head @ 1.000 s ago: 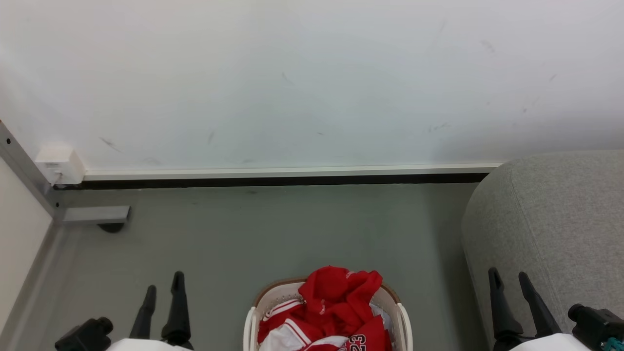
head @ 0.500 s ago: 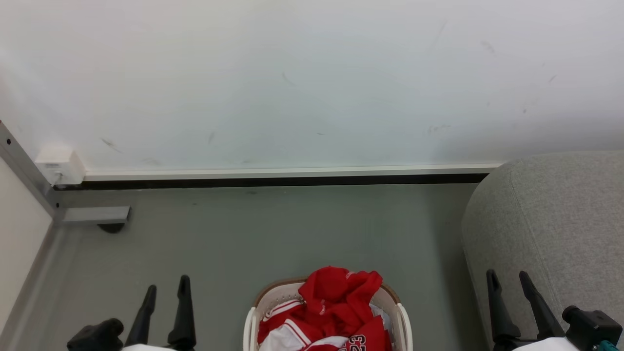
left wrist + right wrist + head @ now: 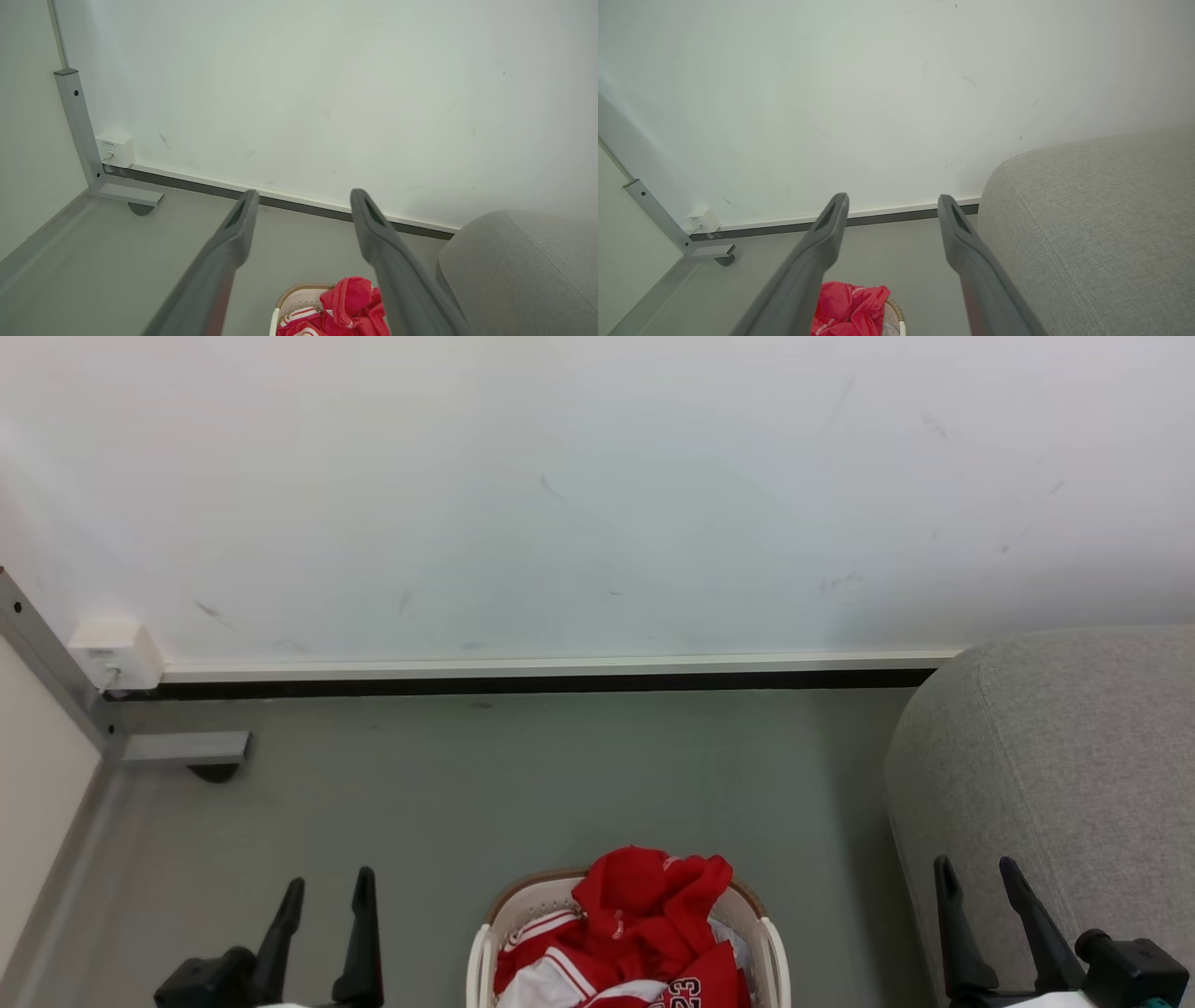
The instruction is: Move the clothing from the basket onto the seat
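The red jersey (image 3: 644,924) with white stripes is heaped in the white basket (image 3: 493,933) at the bottom centre of the head view, spilling above its brown rim. It also shows as the jersey (image 3: 348,308) and the jersey (image 3: 847,310) low in both wrist views. My left gripper (image 3: 330,887) stands open on the basket's left, above the floor, nothing between its fingers. My right gripper (image 3: 978,873) is open too, in front of the grey sofa (image 3: 1074,756) at the right. Neither gripper touches the cloth.
A white wall with a dark baseboard (image 3: 523,683) runs behind the grey floor. A grey metal post with a foot plate (image 3: 182,747) and a small white box (image 3: 114,653) stand in the left corner. Open floor (image 3: 560,784) lies between basket and wall.
My left gripper has shifted rightward toward the basket and dropped a little lower in view. The right gripper has barely moved. Jersey and basket are unchanged.
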You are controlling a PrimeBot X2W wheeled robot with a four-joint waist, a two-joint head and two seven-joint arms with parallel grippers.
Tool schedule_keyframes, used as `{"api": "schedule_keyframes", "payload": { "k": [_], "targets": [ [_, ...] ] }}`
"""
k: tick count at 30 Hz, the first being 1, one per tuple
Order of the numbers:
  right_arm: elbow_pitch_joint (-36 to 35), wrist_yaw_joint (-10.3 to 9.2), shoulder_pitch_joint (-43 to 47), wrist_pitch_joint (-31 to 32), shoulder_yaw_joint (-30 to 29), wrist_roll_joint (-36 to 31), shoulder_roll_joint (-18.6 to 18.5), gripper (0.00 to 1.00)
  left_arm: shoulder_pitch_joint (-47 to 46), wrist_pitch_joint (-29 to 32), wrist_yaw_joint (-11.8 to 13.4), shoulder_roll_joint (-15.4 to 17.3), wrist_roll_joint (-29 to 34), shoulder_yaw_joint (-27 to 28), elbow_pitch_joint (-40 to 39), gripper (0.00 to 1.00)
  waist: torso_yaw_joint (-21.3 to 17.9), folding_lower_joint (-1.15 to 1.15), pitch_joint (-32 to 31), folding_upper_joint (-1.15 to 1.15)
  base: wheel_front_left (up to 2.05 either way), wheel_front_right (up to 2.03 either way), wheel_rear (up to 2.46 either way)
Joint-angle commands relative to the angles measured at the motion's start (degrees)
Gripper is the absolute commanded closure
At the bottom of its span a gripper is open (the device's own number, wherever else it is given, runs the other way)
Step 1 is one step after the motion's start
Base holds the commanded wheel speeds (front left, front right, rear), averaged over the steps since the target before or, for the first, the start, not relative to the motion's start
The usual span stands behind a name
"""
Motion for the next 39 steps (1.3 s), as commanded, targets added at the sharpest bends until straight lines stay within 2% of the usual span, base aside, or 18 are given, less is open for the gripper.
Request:
{"api": "schedule_keyframes", "payload": {
  "k": [1, 25, 39],
  "targets": [
    [0.0, -0.09, 0.2, -0.6, -0.2, -1.1, -0.6, 0.00, 0.6, -0.5, -0.1, 0.5, 1.9, 0.0, -0.2, 0.00, 0.1, 0.00, 0.0, 0.00, 0.00, 0.00, 0.00],
    [3.3, -0.11, 0.2, -3.2, 0.4, -6.7, -0.7, 0.00, 1.5, -3.1, -2.0, -0.2, 11.1, 0.5, 1.8, 0.00, 0.0, 0.00, -0.4, 0.00, 0.00, 0.00, 0.00],
    [5.4, -0.12, 0.4, -4.0, 1.0, -8.3, -0.6, 0.00, 1.7, -4.0, -3.6, -0.6, 12.6, 0.9, 3.5, 0.00, -0.2, 0.00, -0.4, 0.00, 0.00, 0.00, 0.00]
  ]
}}
